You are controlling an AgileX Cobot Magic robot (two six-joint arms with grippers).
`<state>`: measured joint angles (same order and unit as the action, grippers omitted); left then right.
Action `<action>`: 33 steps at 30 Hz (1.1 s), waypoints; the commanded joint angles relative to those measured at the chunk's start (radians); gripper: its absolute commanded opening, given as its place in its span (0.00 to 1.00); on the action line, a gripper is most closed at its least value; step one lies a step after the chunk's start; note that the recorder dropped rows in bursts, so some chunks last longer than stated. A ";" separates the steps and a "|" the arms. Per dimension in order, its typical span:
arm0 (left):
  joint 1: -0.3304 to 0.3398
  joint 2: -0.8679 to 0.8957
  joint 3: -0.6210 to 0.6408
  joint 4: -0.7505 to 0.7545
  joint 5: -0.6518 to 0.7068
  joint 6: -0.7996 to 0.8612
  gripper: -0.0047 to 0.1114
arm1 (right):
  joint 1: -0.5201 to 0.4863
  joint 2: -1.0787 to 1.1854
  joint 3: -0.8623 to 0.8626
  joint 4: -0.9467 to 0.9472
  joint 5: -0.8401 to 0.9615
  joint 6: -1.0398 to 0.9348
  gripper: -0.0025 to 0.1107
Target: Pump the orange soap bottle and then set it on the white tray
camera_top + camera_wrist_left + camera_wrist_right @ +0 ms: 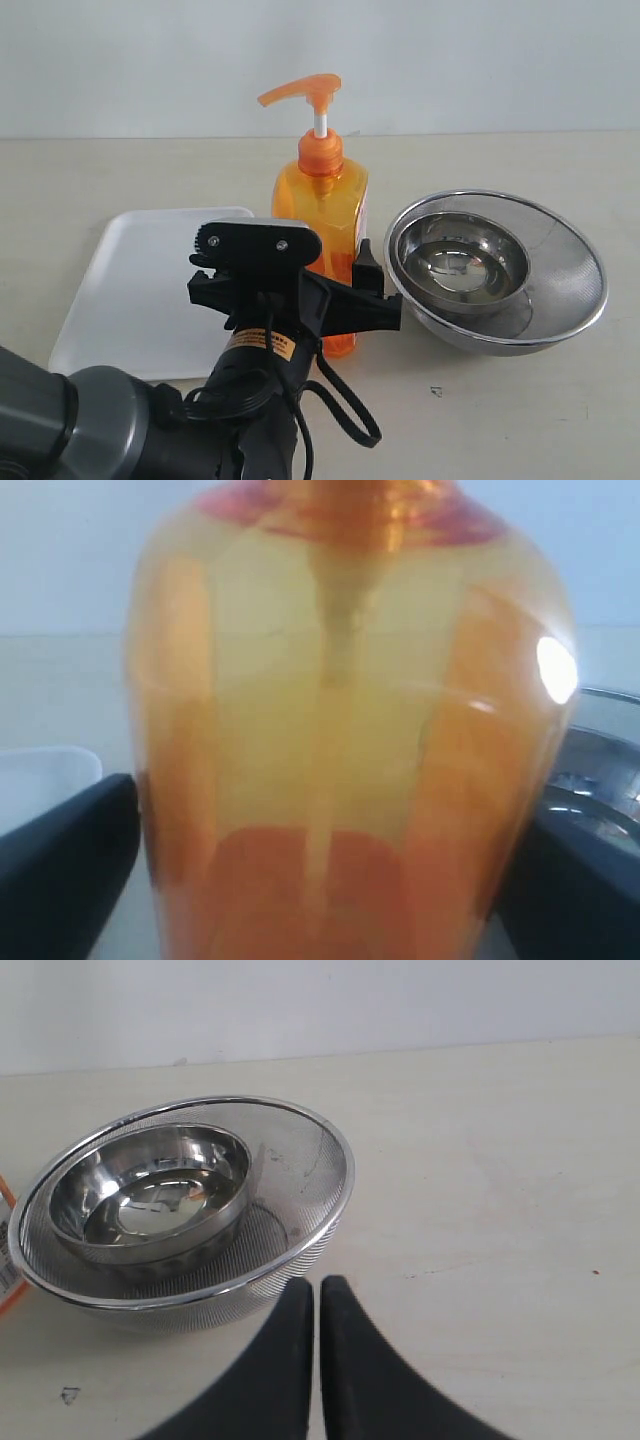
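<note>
The tall translucent orange plastic soap bottle (330, 205) stands upright on the table between the flat white rectangular tray (140, 290) and the nested steel bowls (560, 300), not on the tray. Liquid inside, so probably hefty, and smooth plastic looks slippery. I'd grab mid-body. My left claw (320, 870) straddles it wide, fingers (70, 870) hugging the sides. Can't tell if they're squeezing. Right claw (317, 1360) is pinched together, empty.

1. This is looking like a robot test lab: a plain white wall (450, 60) is backing a pale counter (520, 420).
2. A cabled robot arm (100, 425) is reaching in over the counter's near edge.
</note>
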<state>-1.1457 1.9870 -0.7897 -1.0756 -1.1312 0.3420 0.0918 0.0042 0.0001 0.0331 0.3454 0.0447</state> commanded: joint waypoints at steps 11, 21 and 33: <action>0.051 -0.006 -0.002 0.046 -0.019 -0.014 0.77 | -0.002 -0.004 0.000 -0.003 -0.011 0.000 0.02; 0.092 -0.006 -0.002 0.171 -0.020 -0.044 0.77 | -0.002 -0.004 0.000 -0.003 -0.011 0.000 0.02; 0.120 -0.006 -0.002 0.229 -0.017 -0.044 0.77 | -0.002 -0.004 0.000 -0.003 -0.011 0.000 0.02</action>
<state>-1.0370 1.9870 -0.7897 -0.8528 -1.1376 0.3087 0.0918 0.0042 0.0001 0.0331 0.3454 0.0447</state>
